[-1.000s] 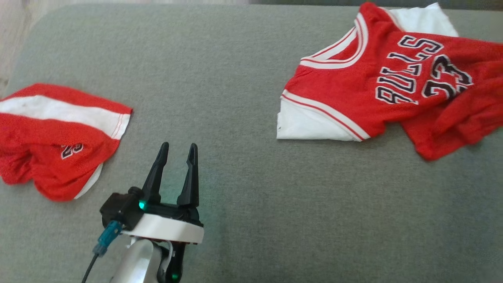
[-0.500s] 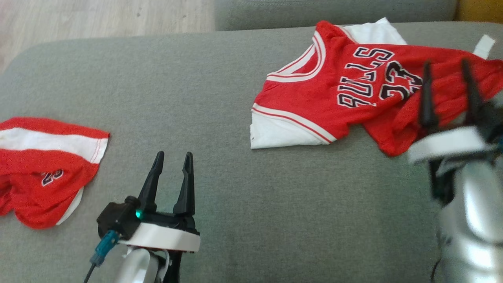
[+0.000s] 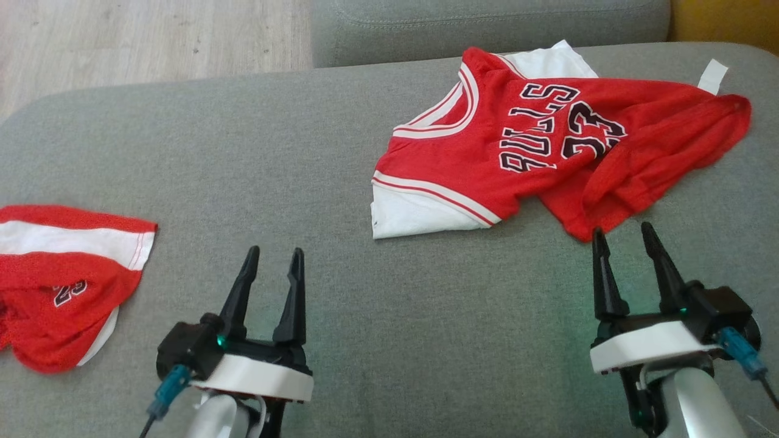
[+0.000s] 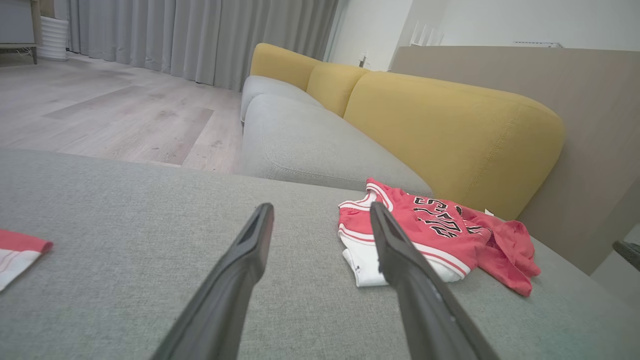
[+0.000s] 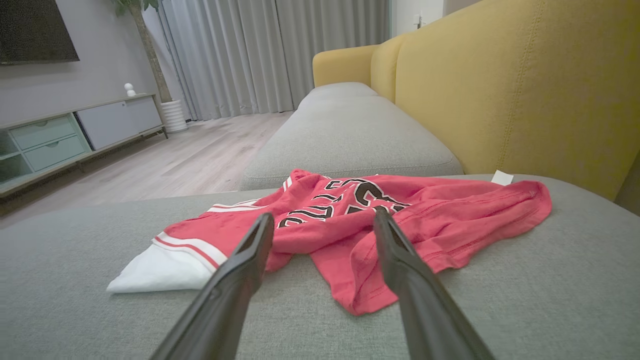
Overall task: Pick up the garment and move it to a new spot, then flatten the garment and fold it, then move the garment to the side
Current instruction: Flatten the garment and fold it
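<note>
The red jersey (image 3: 548,158), white-trimmed and printed BULLS 23, lies rumpled on the far right part of the grey sofa seat (image 3: 365,316). Its white underlayer pokes out at the near left corner, and a small white tag (image 3: 712,76) sticks out at its far right edge. One red flap is folded down toward the robot.

The right tool (image 3: 622,229) sits just on the near side of that flap. Its two dark fingers are spread wide with nothing between them. In the head view its inner fingertip lies right at the flap's lowest edge. From that angle I cannot tell whether it touches the cloth or hangs just short of it. In the right wrist view the jersey (image 5: 350,220) lies straight ahead of the spread fingers, and the folded flap reaches into the gap between them.

The left tool (image 3: 275,250) is also fully parted and holds nothing. It is over bare seat fabric, well apart from the jersey, which lies ahead and to its right. In the left wrist view the jersey (image 4: 430,230) shows behind the right-hand finger.

A pair of red shorts (image 3: 61,292) with a white band lies bunched at the seat's left edge, near the left tool but apart from it. The yellow backrest (image 5: 500,75) rises behind the jersey.
</note>
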